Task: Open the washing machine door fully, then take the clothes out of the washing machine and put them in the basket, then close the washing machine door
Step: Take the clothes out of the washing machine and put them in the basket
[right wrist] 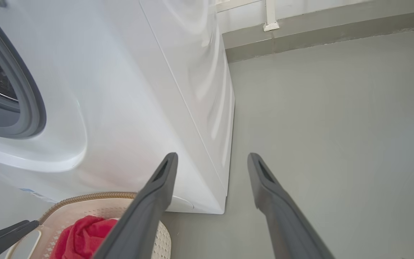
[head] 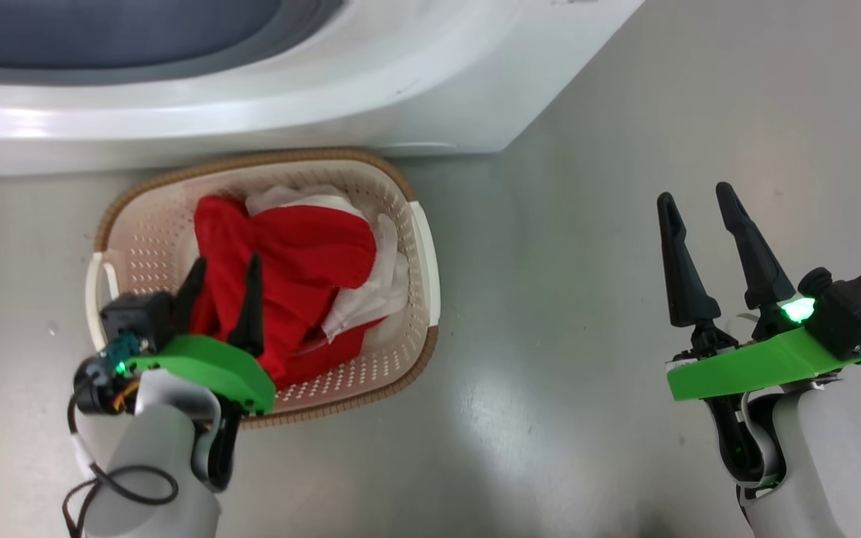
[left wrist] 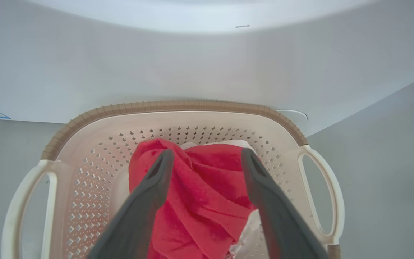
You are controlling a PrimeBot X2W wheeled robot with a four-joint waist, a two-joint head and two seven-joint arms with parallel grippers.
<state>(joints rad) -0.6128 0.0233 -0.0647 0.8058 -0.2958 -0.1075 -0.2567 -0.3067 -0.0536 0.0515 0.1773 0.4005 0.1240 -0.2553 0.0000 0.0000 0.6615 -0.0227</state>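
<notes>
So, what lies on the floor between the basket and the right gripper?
Nothing: in the head view, the grey floor between the basket and the right gripper is bare.

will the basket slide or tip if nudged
Probably slides: the basket is thin perforated plastic on a smooth, shiny floor. Unlikely to tip: it looks low and wide, with the soft clothes lying down inside.

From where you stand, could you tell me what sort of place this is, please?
Probably a laundry area: a white front-loading washing machine stands on a grey floor, with a basket of red clothes before it.
</notes>
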